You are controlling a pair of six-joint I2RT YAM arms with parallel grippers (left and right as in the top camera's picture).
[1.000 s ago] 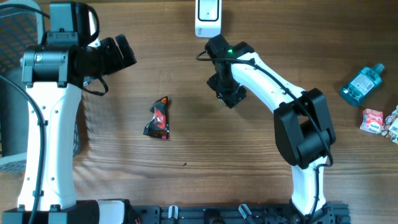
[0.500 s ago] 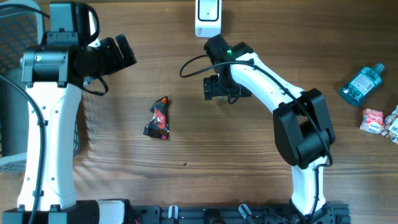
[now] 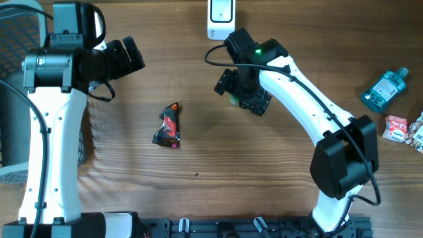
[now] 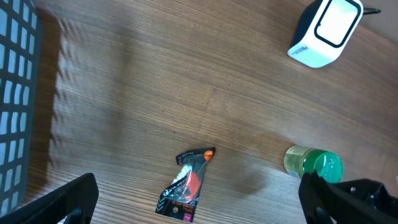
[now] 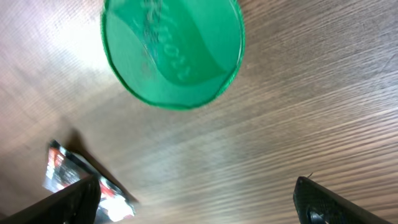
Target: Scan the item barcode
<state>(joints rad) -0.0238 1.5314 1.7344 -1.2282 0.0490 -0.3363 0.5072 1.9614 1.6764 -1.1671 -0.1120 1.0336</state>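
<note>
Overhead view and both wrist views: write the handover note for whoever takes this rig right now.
Left hand: open, empty, at the left of the table, clear of every item.
Right hand: open, empty, above the green-capped container, not gripping it.
Things: the container sits on the table near the white scanner; a red and black packet lies to its left; a blue bottle sits far right.
Done: no finished scan shows.
Left: grip an item, turn its barcode to the scanner.
</note>
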